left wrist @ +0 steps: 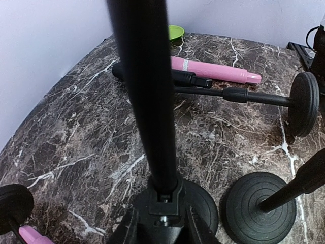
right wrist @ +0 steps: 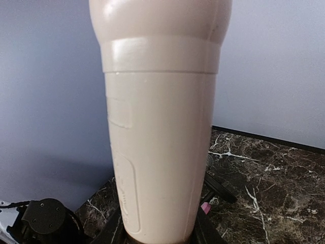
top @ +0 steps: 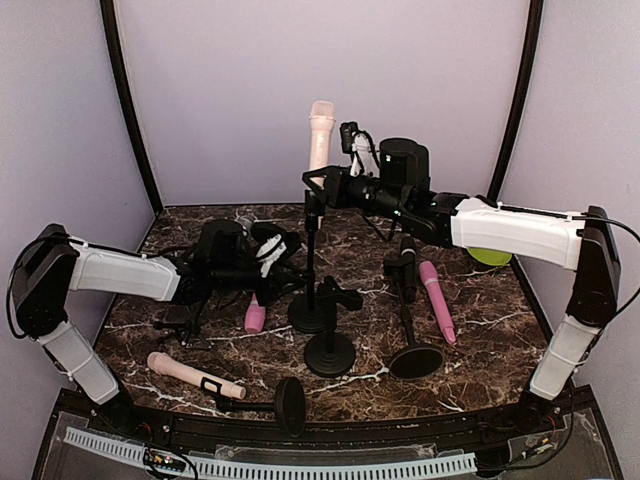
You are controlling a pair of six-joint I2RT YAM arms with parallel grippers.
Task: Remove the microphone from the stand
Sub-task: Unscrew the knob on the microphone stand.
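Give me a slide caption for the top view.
Right gripper clamps the upright mic near its foot while left gripper holds the stand low down.

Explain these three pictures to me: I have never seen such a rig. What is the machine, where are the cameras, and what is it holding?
These are two robot arms bolted at the near edge of a marbled table. The wide picture looks down from above and behind them; the other two come from a camera on each wrist. The right gripper is closed around a pale microphone standing upright in its stand; its wrist view shows that microphone close up. The left gripper grips a black pole low down, apparently the same stand's. Lying around: a fallen stand, a pink microphone, a peach microphone and something green.
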